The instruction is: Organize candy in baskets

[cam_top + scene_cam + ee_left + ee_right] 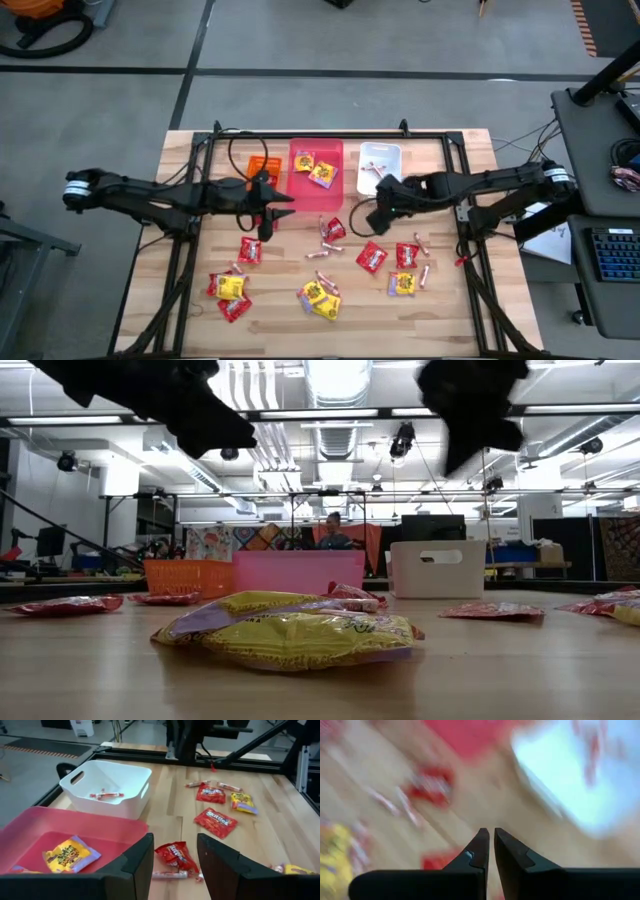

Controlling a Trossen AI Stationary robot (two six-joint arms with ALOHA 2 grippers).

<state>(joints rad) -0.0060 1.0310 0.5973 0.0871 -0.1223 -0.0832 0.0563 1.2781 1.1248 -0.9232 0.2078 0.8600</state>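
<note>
Candy (pixel 322 290) mostly unsorted, scattered over lower half of bench (pixel 440 310) in high view. Red square packets (pixel 371 257), yellow packets with red print (pixel 231 288), thin red-and-white sticks (pixel 321 253) mixed together in loose clusters lower left, lower centre, lower right. Judged early stage: only few pieces binned. Pink-red basket (pixel 318 203) at upper centre held two yellow packets (pixel 322 175); white basket (pixel 379 157) just right of it held a couple of sticks (pixel 105 795); orange basket (pixel 264 166) just left of pink one, contents not clear. Bulk of sorting left to do.

Left gripper (pixel 272 208) hovered at lower left edge of pink-red basket, fingers apart, nothing between them; in left wrist view a red packet (pixel 175 856) and a stick lay on bench beyond fingers. Right gripper (pixel 384 193) hung near lower edge of white basket, fingers together, nothing seen held. Wrappers glossy, crinkled, flat; likely slippery to pinch.
</note>
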